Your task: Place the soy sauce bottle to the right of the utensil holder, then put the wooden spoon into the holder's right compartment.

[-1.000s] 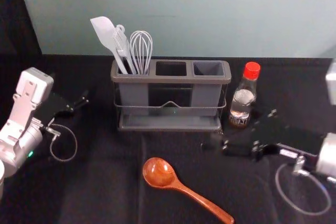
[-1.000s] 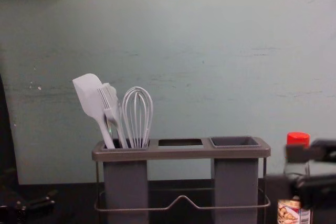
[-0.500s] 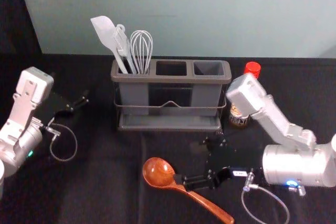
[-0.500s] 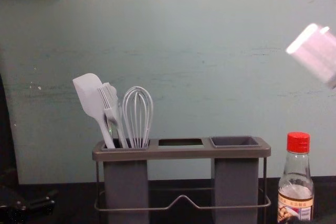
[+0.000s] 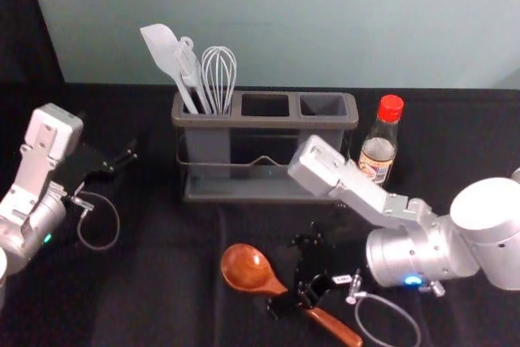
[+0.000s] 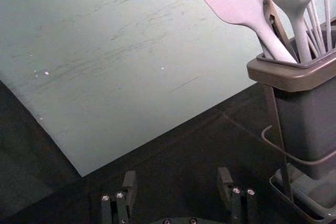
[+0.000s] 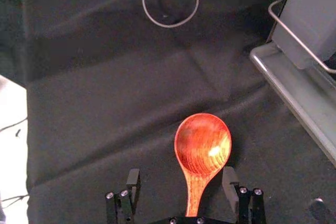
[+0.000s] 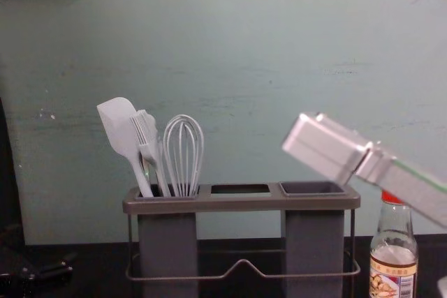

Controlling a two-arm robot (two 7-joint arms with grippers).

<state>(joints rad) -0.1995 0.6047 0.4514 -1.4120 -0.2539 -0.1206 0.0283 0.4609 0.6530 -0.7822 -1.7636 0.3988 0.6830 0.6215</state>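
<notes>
I have the right claw at the spoon, in front of the holder. In its wrist view the fingers are spread, one on each side of the handle — I cannot tell its height above the cloth. The spoon lies flat on the cloth, bowl toward the left and the holder, handle running out to the right and toward me.

Beyond the claw, the holder stands upright. Its left compartment carries the spatula, brush and whisk. The bottle is upright on the cloth, just beside the holder's right end.

The left claw is parked to the left of the holder — fingers spread, in its wrist view. The wall rises behind.
</notes>
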